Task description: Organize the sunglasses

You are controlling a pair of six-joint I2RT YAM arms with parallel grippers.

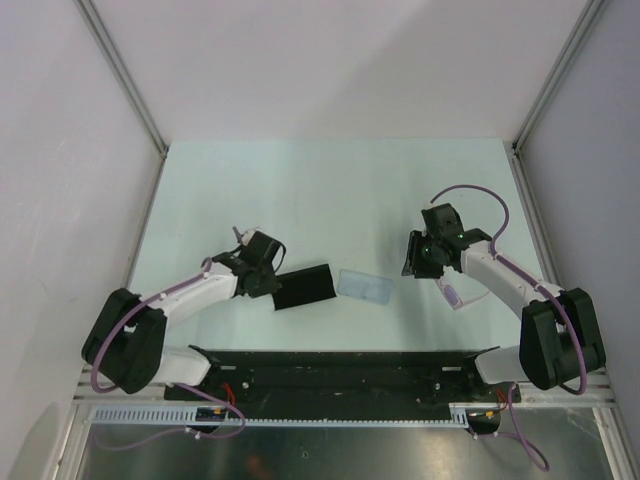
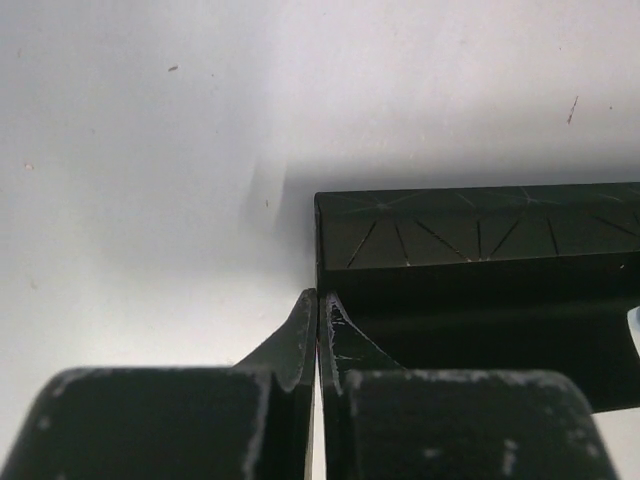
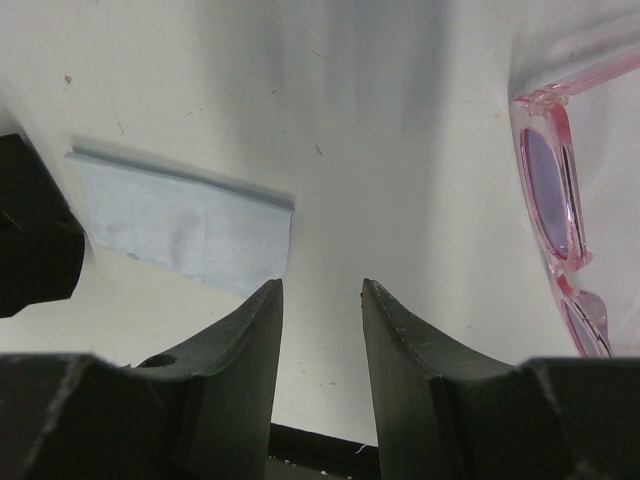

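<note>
One pair sunglasses (image 3: 548, 190). One black case (image 1: 303, 286). One pale blue cloth (image 1: 364, 286). Two claws: left claw (image 2: 317, 300), right claw (image 3: 320, 290).

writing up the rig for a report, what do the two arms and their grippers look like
Both the left arm and right arm have white links between bulky black joints, with a thin purple cable looping along each. The left gripper and right gripper are black, with tapered fingers scuffed pale at the edges.

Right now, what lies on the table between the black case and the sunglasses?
The folded pale blue cloth lies between the black case and the sunglasses; the top view shows this.
</note>
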